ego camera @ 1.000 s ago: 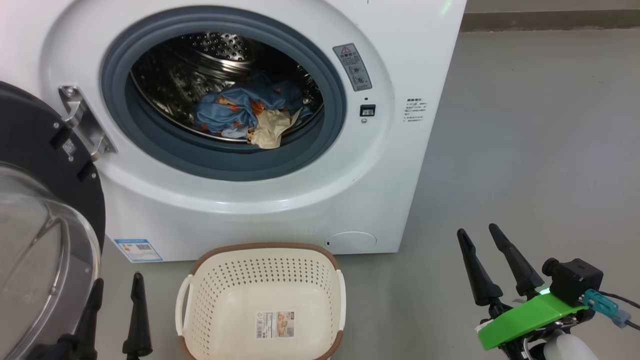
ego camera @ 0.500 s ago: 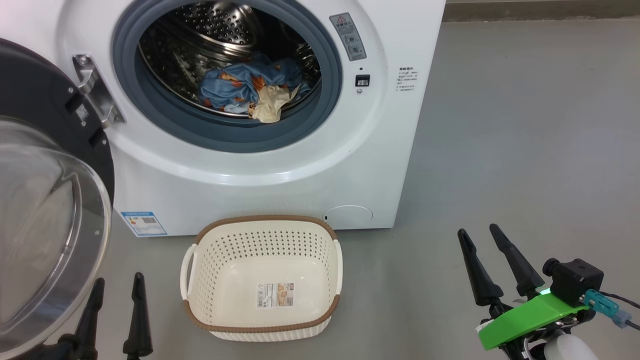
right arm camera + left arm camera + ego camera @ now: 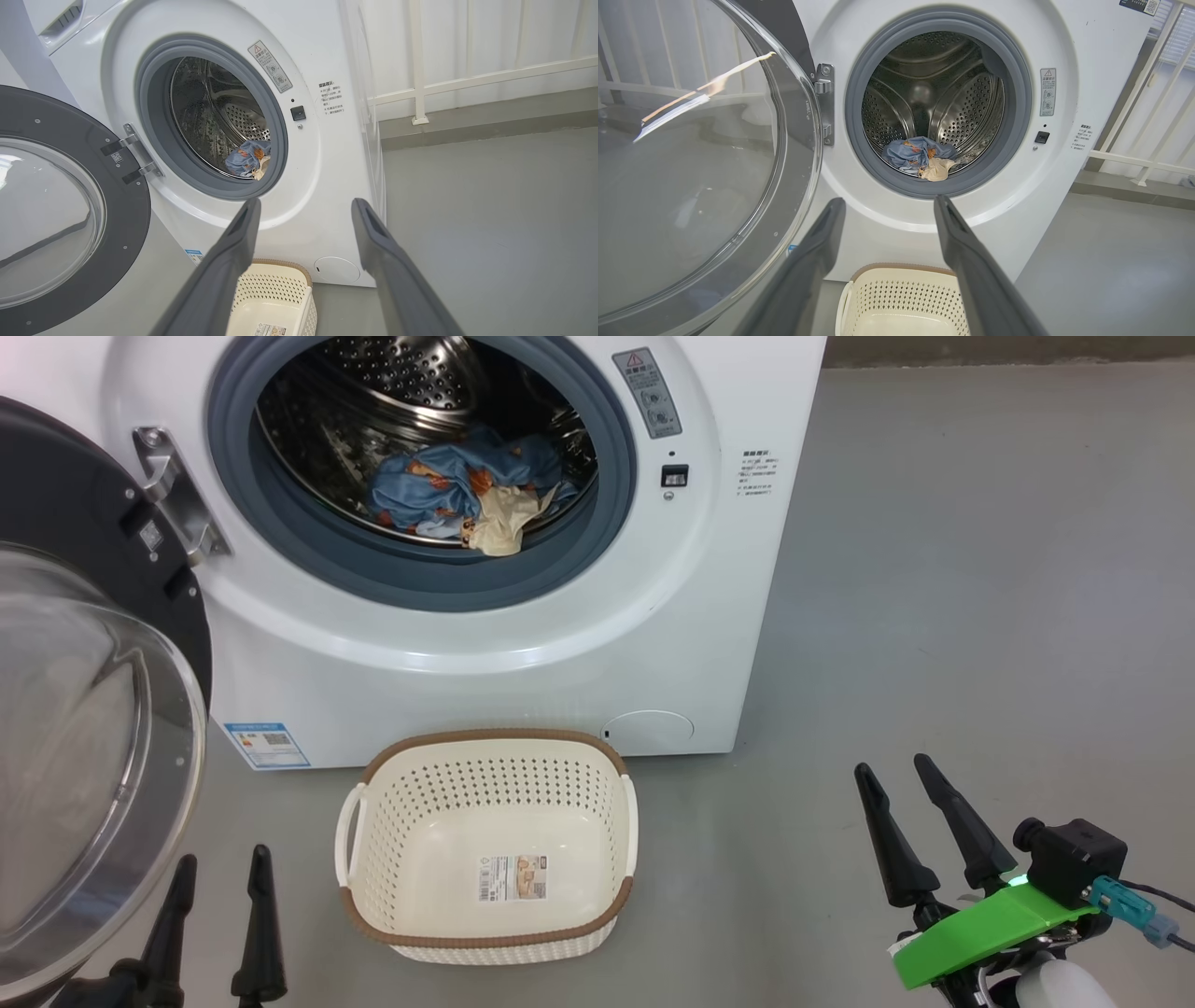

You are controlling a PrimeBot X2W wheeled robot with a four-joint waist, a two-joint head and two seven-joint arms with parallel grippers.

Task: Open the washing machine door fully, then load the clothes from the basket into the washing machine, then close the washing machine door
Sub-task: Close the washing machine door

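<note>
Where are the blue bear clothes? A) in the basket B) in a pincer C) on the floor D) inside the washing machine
D: the clothes lie inside the washing machine, and the basket holds just its sticker.

Perforated plastic basket (image 3: 597,821); steel drum (image 3: 411,373)

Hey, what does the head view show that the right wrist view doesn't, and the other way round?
Head view: the left gripper, open, and the whole basket, empty. Right wrist view: a white railing beyond the machine. Both: the open door, the clothes in the drum, part of the basket and the open right gripper.
</note>
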